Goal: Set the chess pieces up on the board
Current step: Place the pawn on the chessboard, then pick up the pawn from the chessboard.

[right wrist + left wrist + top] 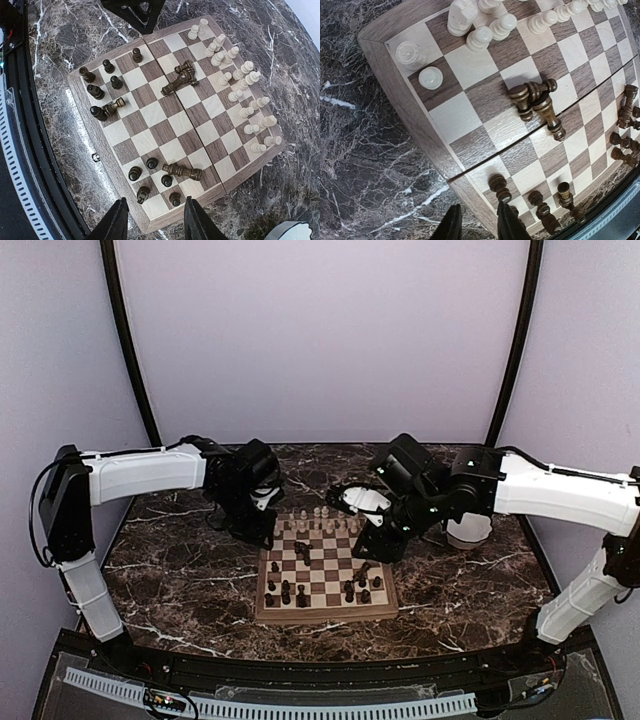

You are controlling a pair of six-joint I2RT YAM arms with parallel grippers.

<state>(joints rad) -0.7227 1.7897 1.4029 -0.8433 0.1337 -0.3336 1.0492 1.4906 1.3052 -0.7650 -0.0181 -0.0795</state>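
While both arms hover with nothing in hand, you have the square wooden chessboard with tan and brown squares (322, 614) lying mid-table, towards the near edge of the dark veined marble table (180, 590).

- Pale cream turned pieces (430, 78): standing in two rows along the board's far side. That side looks about done.
- Dark brown turned pieces (95, 91): scattered over the near half, so this is where your work lies. A toppled cluster (540, 102) lies near the board's centre and one long piece (182, 171) lies flat towards the right rim. Another is down by the left group.
- Left gripper (479, 210): jaws part open, empty, above the board's left rim towards its far corner.
- Right gripper (156, 205): jaws part open, empty, high over the right rim. It probably sits high to survey the whole board.
- White bowl (468, 530): off the board, towards the table's right edge.

My read is that you're between picks. The fallen pieces will need righting, and a grasp across the narrow stem will likely roll them.
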